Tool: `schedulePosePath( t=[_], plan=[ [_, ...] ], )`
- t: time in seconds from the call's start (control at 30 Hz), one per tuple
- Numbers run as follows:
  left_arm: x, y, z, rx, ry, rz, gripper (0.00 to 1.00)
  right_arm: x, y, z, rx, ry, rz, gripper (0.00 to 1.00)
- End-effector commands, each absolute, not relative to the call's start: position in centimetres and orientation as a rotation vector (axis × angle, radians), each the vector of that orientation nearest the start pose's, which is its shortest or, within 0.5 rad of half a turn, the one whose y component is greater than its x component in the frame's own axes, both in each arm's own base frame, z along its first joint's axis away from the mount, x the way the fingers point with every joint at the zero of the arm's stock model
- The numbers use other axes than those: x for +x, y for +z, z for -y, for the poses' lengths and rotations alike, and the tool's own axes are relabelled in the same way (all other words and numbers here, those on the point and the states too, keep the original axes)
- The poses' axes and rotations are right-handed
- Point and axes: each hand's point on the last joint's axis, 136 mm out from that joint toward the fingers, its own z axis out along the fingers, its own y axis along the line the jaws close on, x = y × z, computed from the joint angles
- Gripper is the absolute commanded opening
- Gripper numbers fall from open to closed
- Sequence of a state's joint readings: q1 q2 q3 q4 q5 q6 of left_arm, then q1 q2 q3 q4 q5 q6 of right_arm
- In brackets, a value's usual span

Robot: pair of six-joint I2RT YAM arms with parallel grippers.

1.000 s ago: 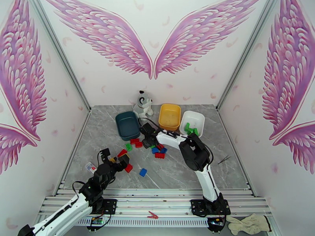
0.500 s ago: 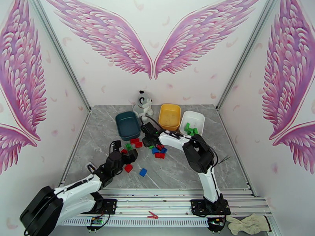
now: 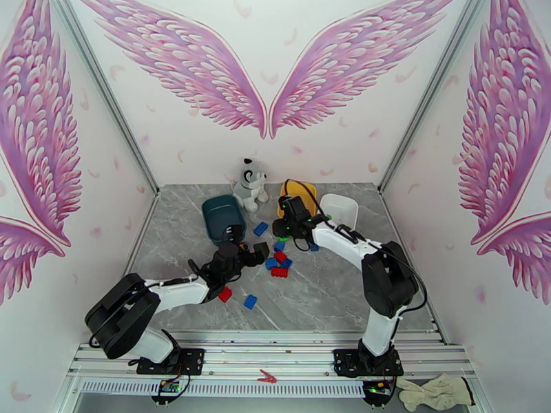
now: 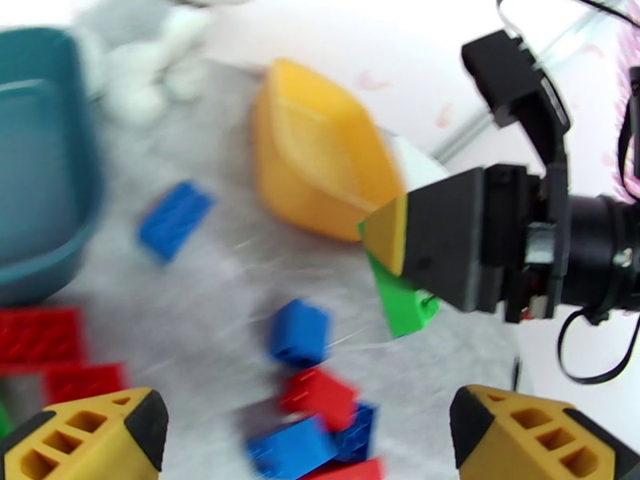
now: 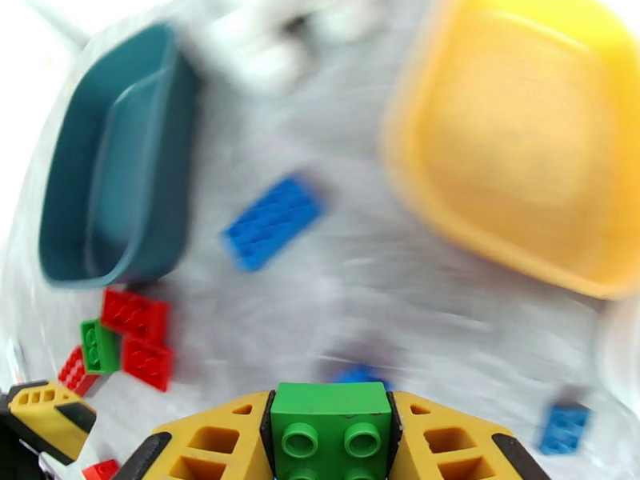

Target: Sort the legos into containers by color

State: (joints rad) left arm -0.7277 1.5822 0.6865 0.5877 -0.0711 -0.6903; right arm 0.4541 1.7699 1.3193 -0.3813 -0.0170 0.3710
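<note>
one green brick [image 5: 330,410] clenched in right gripper [image 5: 330,443], hanging beside yellow tub [image 5: 512,146]; white tub [image 3: 344,201] lies just to its right, nearer this arm. left gripper [image 3: 251,251] spread wide over loose legos [image 3: 279,264].

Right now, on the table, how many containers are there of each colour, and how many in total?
Teal tub: 1
Yellow tub: 1
White tub: 1
Total: 3
</note>
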Motion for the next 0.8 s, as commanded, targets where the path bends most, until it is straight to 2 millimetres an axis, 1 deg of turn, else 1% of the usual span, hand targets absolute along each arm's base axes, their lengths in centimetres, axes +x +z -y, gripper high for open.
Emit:
schedulePosePath(
  t=[0.0,0.07,0.17,0.27,0.37,0.43,0.5,0.63,0.7,0.77],
  plan=[
    [35.1,16.3,33.9,0.119,-0.930,-1.965,0.99,43.9,16.3,-16.8,0.083,0.386,-2.374,0.40],
    [35.1,16.5,36.2,0.171,-0.927,-1.964,0.99,44.1,16.9,-13.1,0.196,0.312,-2.357,0.40],
    [35.0,17.0,39.0,0.238,-0.912,-1.961,0.99,44.5,17.6,-8.9,0.312,0.214,-2.341,0.40],
    [34.7,17.4,41.4,0.299,-0.893,-1.956,0.99,45.1,17.8,-5.8,0.390,0.107,-2.335,0.41],
    [34.3,17.9,42.6,0.329,-0.873,-1.947,0.99,45.9,17.4,-3.8,0.432,0.014,-2.342,0.44],
    [34.3,18.2,42.5,0.327,-0.861,-1.943,0.99,46.5,17.1,-2.8,0.452,-0.031,-2.349,0.44],
    [34.2,18.3,42.0,0.318,-0.842,-1.942,0.99,47.1,16.5,-2.0,0.465,-0.058,-2.364,0.44],
    [33.9,18.6,40.1,0.294,-0.787,-1.930,0.99,48.4,15.9,-1.1,0.461,-0.104,-2.391,0.45],
    [33.8,18.6,39.0,0.275,-0.759,-1.925,0.99,48.5,15.9,-1.4,0.448,-0.090,-2.399,0.46],
    [33.6,18.6,37.9,0.252,-0.733,-1.924,0.99,48.3,16.1,-2.3,0.438,-0.018,-2.384,0.49]
  ],
)
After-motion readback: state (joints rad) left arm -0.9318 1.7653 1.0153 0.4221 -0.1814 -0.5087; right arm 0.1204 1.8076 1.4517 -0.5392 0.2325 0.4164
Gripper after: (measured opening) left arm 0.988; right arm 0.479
